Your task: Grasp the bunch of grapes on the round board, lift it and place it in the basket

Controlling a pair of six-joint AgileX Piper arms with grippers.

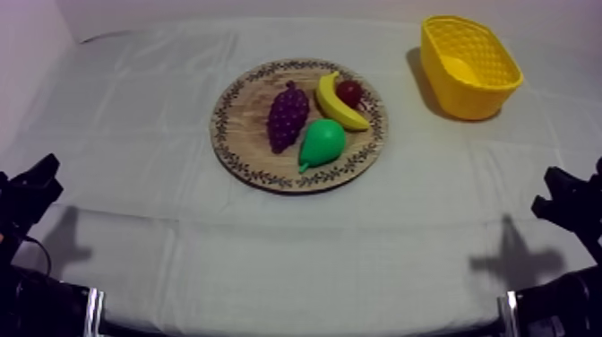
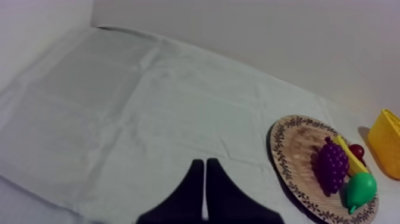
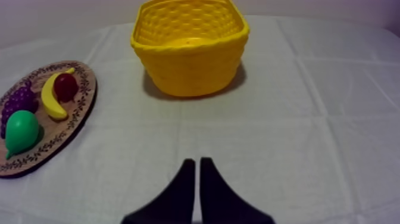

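Desk [image 1: 296, 251], under grey-white cloth: carries board and basket, well apart.

Round wooden board [image 1: 235, 148], patterned rim: sits mid-desk, holds four toy fruit.

Yellow basket [image 1: 488, 99]: stands far right of the board, upright, nothing inside.

Left tool [image 2: 204, 162]: fingers pressed together into a narrow wedge, holds nothing, hovers above the desk, well short of the board.

Right tool [image 3: 197, 161]: likewise closed and holding nothing, faces the basket.

Bunch of grapes [image 1: 287, 116]: lies flat on the board's left half. Long axis runs far to near, stalk end toward the far rim, taper toward the near rim.

Banana [image 1: 336, 106]: just beside the grapes, basket side.

Pear [image 1: 321, 142]: near the grapes' tapered end.

Small red fruit [image 1: 349, 91]: against the banana.

Risks, as judged: crowding banana or pear if fingers descend on that flank; slipping off the knobbly taper; clipping the basket rim on a low carry.
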